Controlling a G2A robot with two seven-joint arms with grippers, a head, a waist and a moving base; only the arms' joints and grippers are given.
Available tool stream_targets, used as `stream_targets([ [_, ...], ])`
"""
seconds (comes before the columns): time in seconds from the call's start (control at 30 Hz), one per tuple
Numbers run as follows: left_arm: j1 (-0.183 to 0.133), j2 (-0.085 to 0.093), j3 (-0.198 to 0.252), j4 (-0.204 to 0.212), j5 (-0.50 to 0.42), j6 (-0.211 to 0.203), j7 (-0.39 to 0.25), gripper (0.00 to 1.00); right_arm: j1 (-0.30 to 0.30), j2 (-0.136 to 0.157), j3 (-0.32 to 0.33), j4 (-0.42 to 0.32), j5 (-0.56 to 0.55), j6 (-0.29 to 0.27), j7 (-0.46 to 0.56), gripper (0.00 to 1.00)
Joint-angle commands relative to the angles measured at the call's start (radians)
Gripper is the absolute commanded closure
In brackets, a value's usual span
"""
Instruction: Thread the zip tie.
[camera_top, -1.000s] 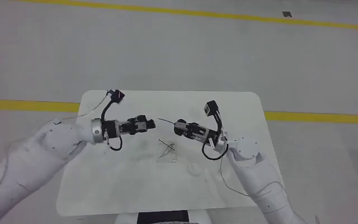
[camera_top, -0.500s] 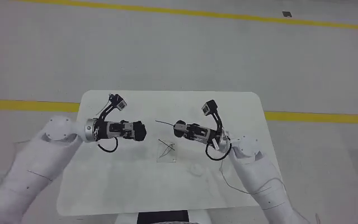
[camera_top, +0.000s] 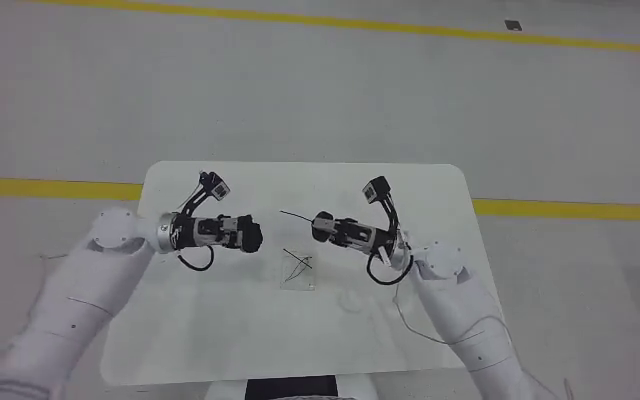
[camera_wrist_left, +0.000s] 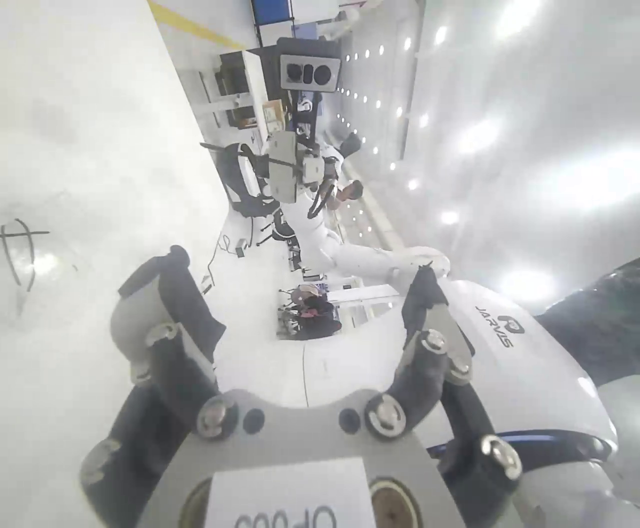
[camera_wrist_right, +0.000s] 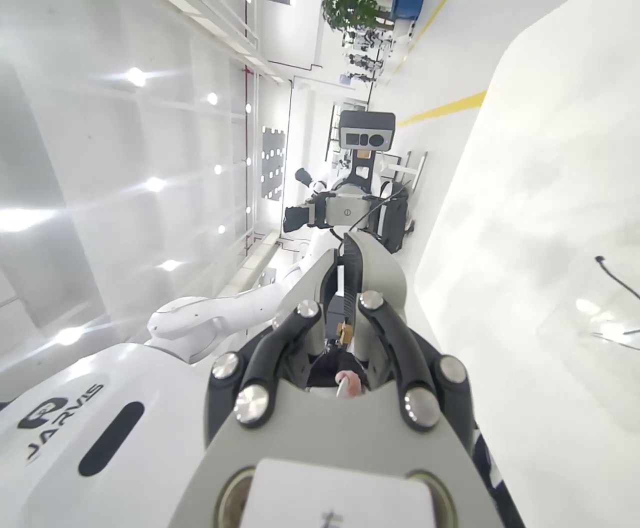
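Top view: we've got the right gripper (camera_top: 318, 223) above the middle of the table (camera_top: 420, 185), pinching a thin black zip tie (camera_top: 296, 216) whose free end points at the left gripper (camera_top: 257, 235) close by. A few loose ties (camera_top: 298, 264) lie on the table, near its middle.

Left wrist view: its fingers (camera_wrist_left: 170, 300) are spread wide with nothing between them.

Right wrist view: we see the jaws squeezed together on the tie.
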Motion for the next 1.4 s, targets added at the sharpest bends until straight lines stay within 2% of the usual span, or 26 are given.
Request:
stream_targets([
  [0.0, 0.000, 0.000, 0.000, 0.000, 0.000, 0.000, 0.000, 0.00, 0.000, 0.000, 0.000, 0.000, 0.000, 0.000, 0.000, 1.00],
  [0.13, 0.004, -0.001, 0.003, -0.003, -0.007, 0.005, 0.013, 0.00, 0.000, 0.000, 0.000, 0.000, 0.000, 0.000, 0.000, 1.00],
  [0.2, 0.010, -0.004, 0.012, -0.004, -0.071, 0.010, -0.006, 0.00, -0.008, -0.002, -0.005, -0.007, 0.016, 0.002, -0.016, 1.00],
  [0.23, 0.008, -0.004, 0.014, 0.007, -0.085, 0.010, -0.027, 0.00, -0.010, -0.003, -0.008, -0.007, 0.031, 0.002, -0.010, 1.00],
  [0.3, 0.001, -0.004, 0.036, -0.001, -0.124, 0.000, -0.028, 0.00, -0.010, -0.003, -0.011, -0.002, 0.070, -0.009, 0.026, 1.00],
  [0.37, -0.003, 0.000, 0.049, -0.010, -0.150, 0.000, -0.028, 0.00, -0.005, -0.004, -0.014, 0.011, 0.122, -0.024, 0.077, 1.00],
  [0.57, -0.022, 0.020, 0.110, -0.018, -0.184, 0.000, -0.028, 0.00, 0.021, -0.010, -0.043, 0.043, 0.183, -0.042, 0.173, 1.00],
  [0.7, -0.042, 0.033, 0.145, 0.020, -0.198, 0.000, -0.028, 0.00, 0.036, -0.016, -0.069, 0.065, 0.219, -0.051, 0.204, 1.00],
  [0.83, -0.055, 0.037, 0.169, 0.033, -0.229, 0.000, -0.028, 0.00, 0.047, -0.023, -0.096, 0.081, 0.234, -0.057, 0.220, 1.00],
  [1.0, -0.073, 0.039, 0.208, 0.028, -0.231, 0.000, -0.028, 0.00, 0.057, -0.032, -0.134, 0.086, 0.237, -0.057, 0.215, 1.00],
  [1.23, -0.073, 0.039, 0.208, 0.028, -0.231, 0.000, -0.028, 0.00, 0.057, -0.033, -0.136, 0.085, 0.236, -0.057, 0.213, 1.00],
  [1.3, -0.069, 0.041, 0.211, 0.013, -0.195, 0.017, 0.006, 0.00, 0.057, -0.033, -0.136, 0.085, 0.236, -0.057, 0.213, 1.00],
  [1.37, -0.064, 0.043, 0.209, 0.003, -0.185, 0.024, 0.008, 0.00, 0.054, -0.033, -0.136, 0.079, 0.228, -0.054, 0.194, 1.00],
])
